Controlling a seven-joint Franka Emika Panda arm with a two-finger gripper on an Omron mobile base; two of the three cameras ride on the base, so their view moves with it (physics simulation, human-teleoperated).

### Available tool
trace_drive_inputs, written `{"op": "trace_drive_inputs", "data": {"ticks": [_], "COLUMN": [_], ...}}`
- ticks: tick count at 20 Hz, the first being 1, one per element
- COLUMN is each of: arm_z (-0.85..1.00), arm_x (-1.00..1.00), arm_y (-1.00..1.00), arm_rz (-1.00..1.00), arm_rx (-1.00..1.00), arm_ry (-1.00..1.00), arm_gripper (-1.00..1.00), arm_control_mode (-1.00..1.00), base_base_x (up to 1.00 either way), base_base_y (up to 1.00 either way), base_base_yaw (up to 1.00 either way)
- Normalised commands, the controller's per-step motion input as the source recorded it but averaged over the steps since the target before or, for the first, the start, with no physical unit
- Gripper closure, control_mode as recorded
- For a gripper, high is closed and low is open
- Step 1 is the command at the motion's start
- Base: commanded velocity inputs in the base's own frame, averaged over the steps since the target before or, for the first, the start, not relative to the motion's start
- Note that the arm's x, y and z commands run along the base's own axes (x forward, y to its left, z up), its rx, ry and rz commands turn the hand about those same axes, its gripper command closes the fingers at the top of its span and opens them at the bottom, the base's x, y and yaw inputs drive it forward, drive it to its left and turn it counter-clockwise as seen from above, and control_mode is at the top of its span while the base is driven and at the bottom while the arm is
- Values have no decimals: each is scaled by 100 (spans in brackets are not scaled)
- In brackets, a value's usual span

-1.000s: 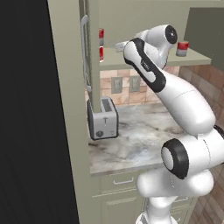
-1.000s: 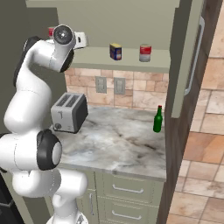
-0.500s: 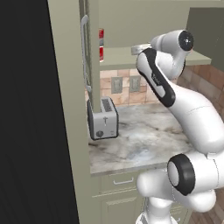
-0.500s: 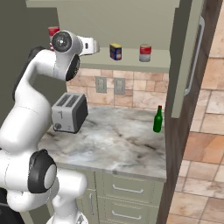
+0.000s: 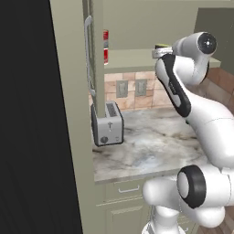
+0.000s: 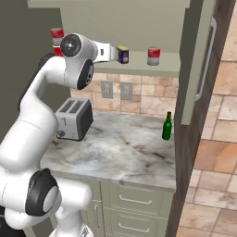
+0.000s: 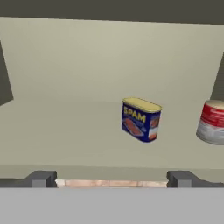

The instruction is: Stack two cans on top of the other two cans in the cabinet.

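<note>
— What stands on the flat shelf of the beige-grey wall cabinet?

— A squat dark blue tin with a yellow label and rounded corners, upright, its broad printed face turned a little to one side of the hand camera. To its right stands a small round can with a red top and silver-grey body, a smooth upright cylinder. The two are apart.

— And the gripper?

— Its two dark blocky fingertips stand wide apart, empty, short of the shelf edge and aimed at the blue tin. From the right base view the gripper reaches level toward the tin.

— What does that view add?

— At the shelf's far left, behind the arm, a red can with a white band sits on another can, mostly hidden. Below, a boxy silver metal toaster and a green glass bottle stand well apart on the veined marble counter.

— The left base view?

— The long silver bar handle on the open door, the red cans beside it.
</note>
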Motion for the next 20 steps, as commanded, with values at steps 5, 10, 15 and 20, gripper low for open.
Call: {"op": "trace_drive_inputs", "data": {"ticks": [5,10,15,20], "arm_z": [0,0,-2,-7], "arm_x": [2,6,9,21], "arm_y": [-36,-29,-28,-4], "arm_rz": [-2,0,0,0], "arm_rx": [0,1,3,8], "arm_ry": [7,3,0,0], "arm_gripper": [-100,-100,-100,-100], "arm_control_mode": [-100,-100,-100,-100], "base_base_x": [0,0,0,0], "base_base_y": [0,0,0,0], "base_base_yaw": [0,0,0,0]}}
